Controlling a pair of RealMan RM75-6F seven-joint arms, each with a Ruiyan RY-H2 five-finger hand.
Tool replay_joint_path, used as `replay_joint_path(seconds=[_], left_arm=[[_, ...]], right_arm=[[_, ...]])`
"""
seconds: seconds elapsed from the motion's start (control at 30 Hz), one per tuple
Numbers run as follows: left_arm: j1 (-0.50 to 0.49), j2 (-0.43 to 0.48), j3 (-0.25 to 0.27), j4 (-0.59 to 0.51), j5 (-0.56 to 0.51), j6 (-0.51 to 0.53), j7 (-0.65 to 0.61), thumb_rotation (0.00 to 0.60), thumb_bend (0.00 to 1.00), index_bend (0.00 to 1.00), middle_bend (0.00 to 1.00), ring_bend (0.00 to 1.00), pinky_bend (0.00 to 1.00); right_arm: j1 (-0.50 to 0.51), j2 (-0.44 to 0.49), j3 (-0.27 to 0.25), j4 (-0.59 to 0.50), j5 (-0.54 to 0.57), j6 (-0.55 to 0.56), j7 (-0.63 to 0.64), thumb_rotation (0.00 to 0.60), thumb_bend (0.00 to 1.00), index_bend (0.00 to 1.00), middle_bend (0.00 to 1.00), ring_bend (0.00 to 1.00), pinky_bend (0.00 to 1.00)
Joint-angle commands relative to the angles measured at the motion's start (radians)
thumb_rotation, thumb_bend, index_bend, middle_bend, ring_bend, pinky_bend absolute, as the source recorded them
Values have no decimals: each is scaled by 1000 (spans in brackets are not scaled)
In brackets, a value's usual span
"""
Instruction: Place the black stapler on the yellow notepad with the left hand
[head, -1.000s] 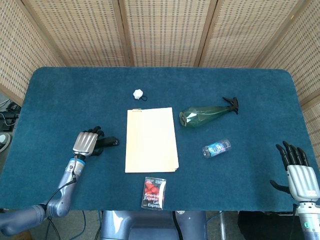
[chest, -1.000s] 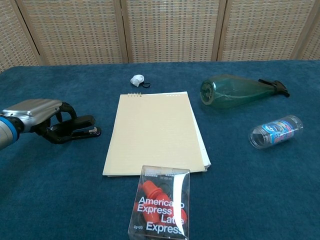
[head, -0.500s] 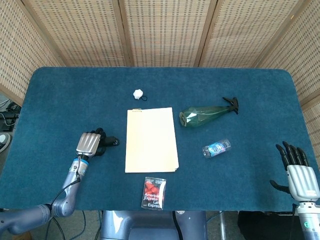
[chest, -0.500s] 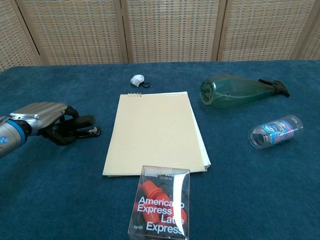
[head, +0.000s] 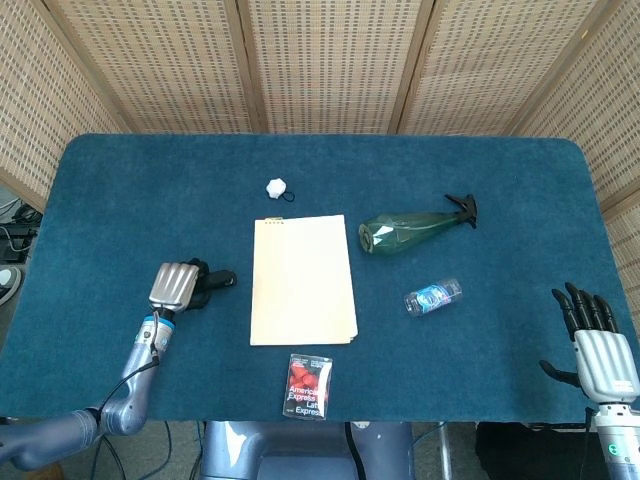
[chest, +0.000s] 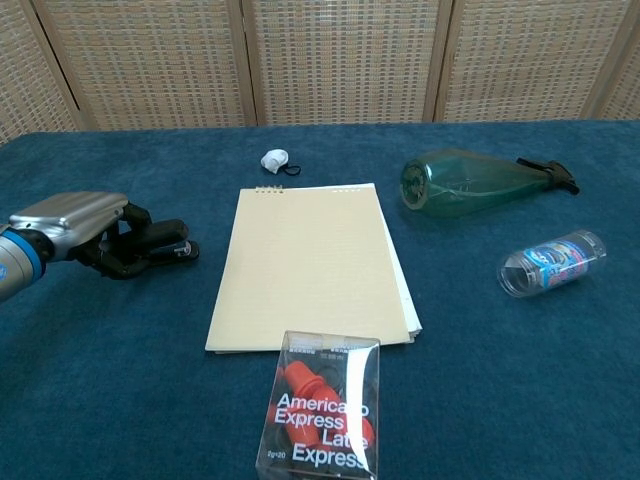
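Note:
The black stapler (head: 218, 280) (chest: 162, 249) lies left of the yellow notepad (head: 302, 280) (chest: 310, 265), a short gap from the pad's left edge. My left hand (head: 174, 285) (chest: 72, 224) grips the stapler's rear end with its dark fingers curled around it, and the stapler's front tip sticks out toward the pad. The notepad lies flat in the middle of the table with nothing on it. At the lower right corner of the head view my right hand (head: 598, 345) is over the table's near right corner, holding nothing, fingers straight and apart. The chest view does not show it.
A green spray bottle (head: 410, 228) (chest: 470, 182) lies on its side right of the pad, with a small clear bottle (head: 433, 296) (chest: 552, 262) below it. A clear box of red coffee capsules (head: 308, 385) (chest: 320, 410) sits at the pad's near edge. Beyond the pad lies a small white object (head: 277, 187) (chest: 274, 159).
My left hand has closed further around the stapler and shifted slightly, and the stapler has moved with it a little away from the table's near edge. The right hand has not moved.

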Motion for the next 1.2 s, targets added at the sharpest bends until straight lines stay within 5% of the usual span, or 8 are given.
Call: replay_joint_path(seconds=[0.03, 0.2, 0.5, 0.87, 1.2], left_arm=[[1, 40, -5, -49, 32, 24, -11, 600, 462, 608, 407, 502, 579], [-19, 114, -19, -159, 81, 36, -10, 600, 461, 609, 407, 502, 579], [-160, 163, -71, -246, 135, -94, -9, 600, 460, 619, 416, 505, 570], [-320, -49, -79, -33, 78, -231, -10, 600, 460, 624, 419, 507, 571], [-351, -121, -50, 75, 58, -256, -14, 600, 456, 622, 419, 508, 571]], right_arm=[[0, 0, 0, 0, 1, 0, 0, 600, 0, 0, 0, 0, 0], [0, 1, 4, 0, 9, -2, 2, 600, 0, 0, 0, 0, 0], [3, 1, 18, 7, 40, -10, -1, 600, 0, 0, 0, 0, 0], [14, -8, 50, 57, 130, -55, 10, 600, 0, 0, 0, 0, 0], [13, -7, 53, 72, 145, -65, 24, 600, 0, 0, 0, 0, 0]])
